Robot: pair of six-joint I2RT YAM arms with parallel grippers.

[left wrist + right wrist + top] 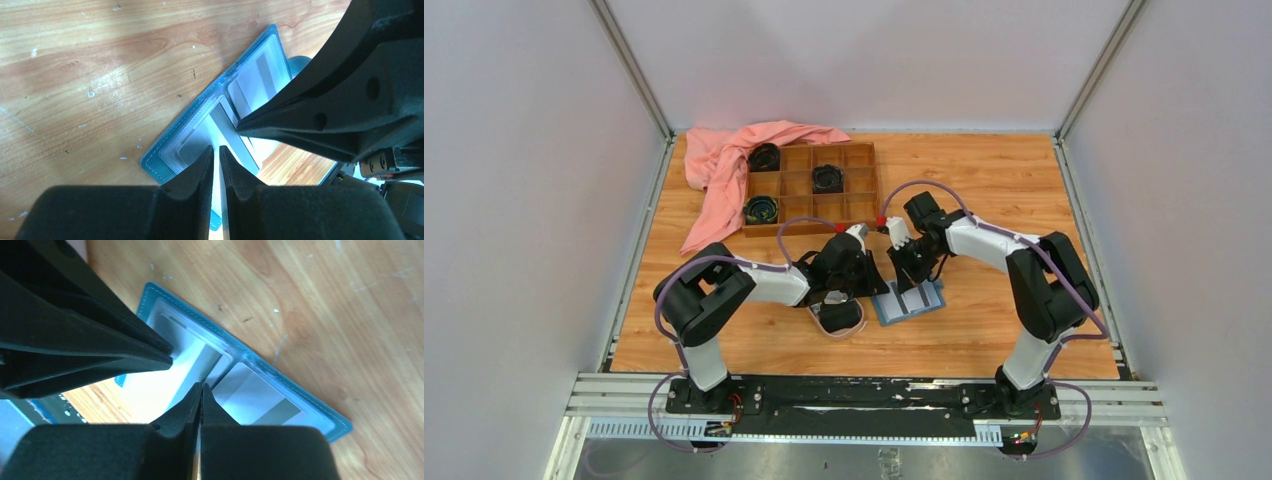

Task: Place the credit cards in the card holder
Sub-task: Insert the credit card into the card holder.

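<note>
While both arms reach in over the middle of the wooden table (1024,200), the blue card holder (250,390) lies spread open and flat on the boards, just in front of the two grippers. The left gripper (216,152) has its jaws drawn narrow and holds nothing, its tips over a pale credit card (150,387). The card lies in one clear slot, within the holder's edges. The right gripper (201,389), jaws pressed fully together with nothing between them, points its tips down at the holder near the centre fold, beside that same slot. Whether it touches the surface cannot be told. The neighbouring slot shows a grey-banded card (270,407) behind its window. Toward the back left of the table, a wooden tray (859,185) of square compartments holds three dark round objects (827,178), one to a compartment. A pink cloth (724,170) lies bunched against the tray's far-left corner.
</note>
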